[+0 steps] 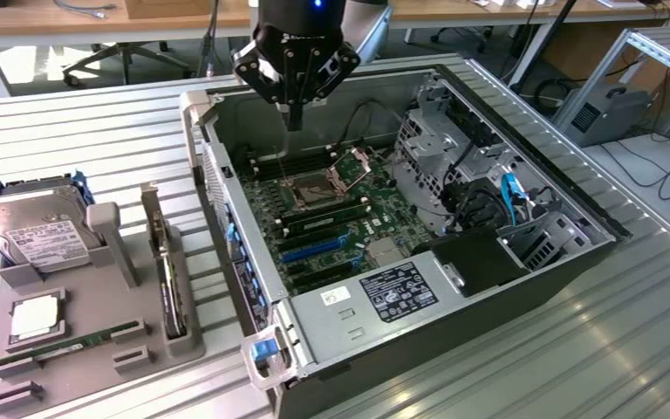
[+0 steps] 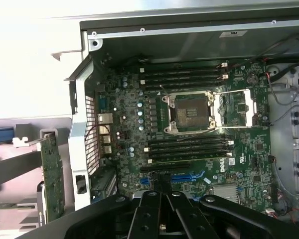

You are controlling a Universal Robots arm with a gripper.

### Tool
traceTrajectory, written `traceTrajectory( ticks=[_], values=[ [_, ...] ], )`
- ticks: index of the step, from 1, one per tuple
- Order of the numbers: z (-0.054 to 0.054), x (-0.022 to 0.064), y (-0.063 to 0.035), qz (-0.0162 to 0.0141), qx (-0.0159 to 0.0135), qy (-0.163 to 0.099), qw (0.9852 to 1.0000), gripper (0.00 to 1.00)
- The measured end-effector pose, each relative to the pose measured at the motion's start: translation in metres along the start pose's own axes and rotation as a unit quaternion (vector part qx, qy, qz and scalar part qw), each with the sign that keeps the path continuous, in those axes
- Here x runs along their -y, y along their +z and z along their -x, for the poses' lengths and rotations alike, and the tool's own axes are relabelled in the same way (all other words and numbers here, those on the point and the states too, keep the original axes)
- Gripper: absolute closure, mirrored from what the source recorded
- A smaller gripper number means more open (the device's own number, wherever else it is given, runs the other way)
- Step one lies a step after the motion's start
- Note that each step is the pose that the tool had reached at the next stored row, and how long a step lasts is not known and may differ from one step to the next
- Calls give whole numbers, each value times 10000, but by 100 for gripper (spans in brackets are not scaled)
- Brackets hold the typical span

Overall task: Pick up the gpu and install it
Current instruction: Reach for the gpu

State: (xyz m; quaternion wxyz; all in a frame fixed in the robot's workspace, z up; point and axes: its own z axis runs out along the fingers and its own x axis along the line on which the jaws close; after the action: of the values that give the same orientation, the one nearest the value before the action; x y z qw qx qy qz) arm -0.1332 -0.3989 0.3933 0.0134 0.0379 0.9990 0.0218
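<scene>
The gpu [image 1: 170,278] stands on its edge in a slot of the grey holder tray [image 1: 91,301], at the exterior view's left, outside the computer. In the wrist view the gpu [image 2: 52,175] shows its green board beside the case's rear wall. My gripper [image 1: 294,120] hangs above the far end of the open computer case [image 1: 382,301], over the motherboard [image 1: 332,209], well away from the gpu. Its fingers look shut together with nothing between them. In the wrist view the gripper [image 2: 163,195] hovers over the blue expansion slots [image 2: 192,177] of the motherboard [image 2: 199,149].
The tray also carries a silver hard drive [image 1: 35,234], a processor chip [image 1: 35,319] and a thin green RAM stick [image 1: 67,344]. Inside the case, the drive cage [image 1: 434,153], cables [image 1: 509,196] and the power supply [image 1: 399,292] crowd the exterior view's right side.
</scene>
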Motion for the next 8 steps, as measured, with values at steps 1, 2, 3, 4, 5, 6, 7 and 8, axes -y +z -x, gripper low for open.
traceTrajectory(
  ticks=[1,2,3,4,5,6,7,8],
  values=[
    [-2,0,0,0,0,0,10000,89],
    [-4,0,0,0,0,0,10000,89],
    [-5,0,-1,-1,0,0,10000,89],
    [-7,1,-1,-1,0,0,10000,89],
    [-10,1,-1,0,0,0,10000,89],
    [-12,1,-1,0,0,0,10000,89],
    [-13,1,-1,-1,0,0,10000,89],
    [-15,1,-1,0,0,0,10000,89]
  ],
)
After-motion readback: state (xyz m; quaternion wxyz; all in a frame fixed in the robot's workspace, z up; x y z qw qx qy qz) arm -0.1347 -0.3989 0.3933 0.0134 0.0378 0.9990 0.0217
